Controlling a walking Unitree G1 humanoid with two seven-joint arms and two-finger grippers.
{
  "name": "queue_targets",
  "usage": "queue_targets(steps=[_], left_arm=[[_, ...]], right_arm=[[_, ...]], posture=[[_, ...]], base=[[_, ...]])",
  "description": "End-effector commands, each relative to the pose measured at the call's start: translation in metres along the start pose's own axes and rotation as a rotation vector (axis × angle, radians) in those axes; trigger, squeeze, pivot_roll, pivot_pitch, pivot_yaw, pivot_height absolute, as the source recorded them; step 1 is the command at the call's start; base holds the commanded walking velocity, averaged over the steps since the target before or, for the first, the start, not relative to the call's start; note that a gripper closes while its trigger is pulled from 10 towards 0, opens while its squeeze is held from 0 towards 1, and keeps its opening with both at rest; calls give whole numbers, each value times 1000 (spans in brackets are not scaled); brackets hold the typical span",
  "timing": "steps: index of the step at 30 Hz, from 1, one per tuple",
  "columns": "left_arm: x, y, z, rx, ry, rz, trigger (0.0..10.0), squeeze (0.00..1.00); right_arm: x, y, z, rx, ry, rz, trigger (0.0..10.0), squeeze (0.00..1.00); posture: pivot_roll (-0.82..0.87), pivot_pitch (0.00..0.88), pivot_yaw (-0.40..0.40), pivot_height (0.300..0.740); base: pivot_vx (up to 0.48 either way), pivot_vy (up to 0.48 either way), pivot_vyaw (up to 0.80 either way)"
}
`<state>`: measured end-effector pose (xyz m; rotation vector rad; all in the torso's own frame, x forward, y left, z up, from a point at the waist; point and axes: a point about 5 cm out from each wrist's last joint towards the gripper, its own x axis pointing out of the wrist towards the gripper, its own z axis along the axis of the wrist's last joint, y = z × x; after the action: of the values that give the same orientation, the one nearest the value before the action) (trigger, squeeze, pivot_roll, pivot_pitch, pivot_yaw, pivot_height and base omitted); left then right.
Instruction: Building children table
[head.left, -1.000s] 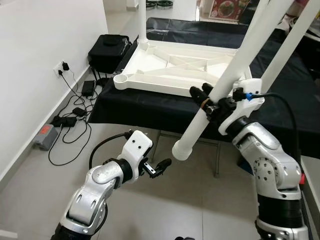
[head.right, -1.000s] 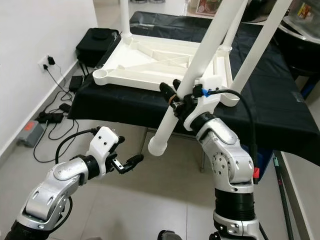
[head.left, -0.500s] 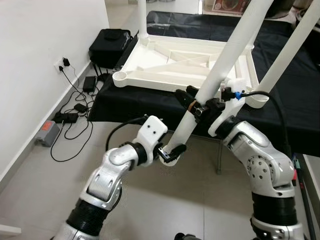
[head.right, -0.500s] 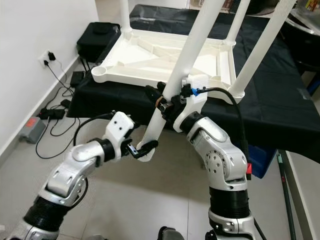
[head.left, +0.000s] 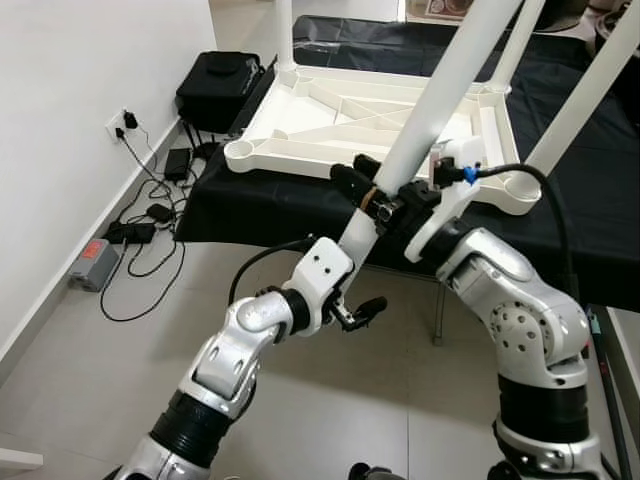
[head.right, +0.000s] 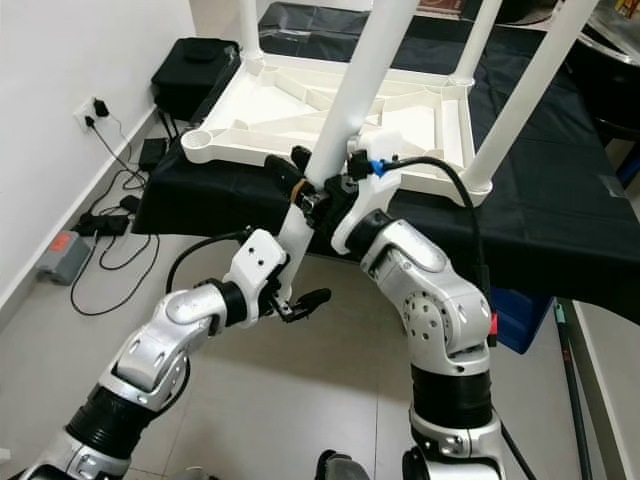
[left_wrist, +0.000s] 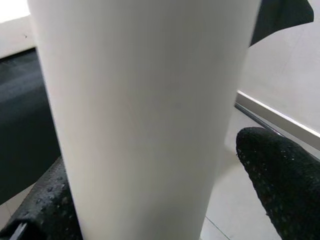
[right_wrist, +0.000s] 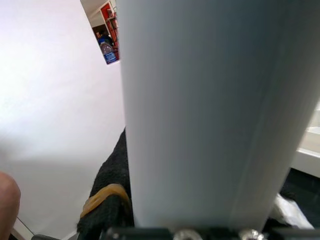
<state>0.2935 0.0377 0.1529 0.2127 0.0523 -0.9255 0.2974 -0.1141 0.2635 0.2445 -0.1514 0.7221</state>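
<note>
Likely the long white leg (head.left: 420, 120), clamped mid-length in the right pincer (head.left: 372, 195) above the upturned kids' table (head.left: 300, 120) on the black tabletop (head.left: 250, 215), could swing or slip, since the left pincer (head.left: 352, 305) straddles its lower end with fingers (left_wrist: 280, 185) apart, a gap the left wrist view alone reveals

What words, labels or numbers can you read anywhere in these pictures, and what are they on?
No text can be read anywhere.
The red tag on the grey power strip on the floor is too small to read.
The label on the bottle far back in the right wrist view is too blurred to read.
The white table leg and white tabletop carry no markings.
</note>
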Motion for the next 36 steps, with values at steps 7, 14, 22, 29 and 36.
queue_targets(steps=[7, 14, 22, 29, 36], left_arm=[[-4, -2, -13, 38, 43, 4, 10000, 0], [-7, 6, -13, 70, 49, 29, 10000, 0], [-13, 9, -10, 99, 49, 45, 10000, 0], [-17, 10, -21, 77, 72, 62, 10000, 0], [-16, 16, -22, 92, 59, 81, 1569, 0]], right_arm=[[1, 5, 9, 16, -35, 27, 10000, 0], [1, 4, 6, 25, -19, 17, 10000, 0], [7, 3, 15, 32, -34, 14, 10000, 0], [9, 3, 15, 43, -34, 16, 10000, 0], [8, 7, 15, 61, -26, 33, 10000, 0]], posture=[[89, 177, -29, 740], [89, 176, -29, 740], [86, 181, -31, 740], [82, 179, -35, 740], [73, 177, -32, 740]], base=[[0, 0, 0], [0, 0, 0], [0, 0, 0], [0, 0, 0], [0, 0, 0]])
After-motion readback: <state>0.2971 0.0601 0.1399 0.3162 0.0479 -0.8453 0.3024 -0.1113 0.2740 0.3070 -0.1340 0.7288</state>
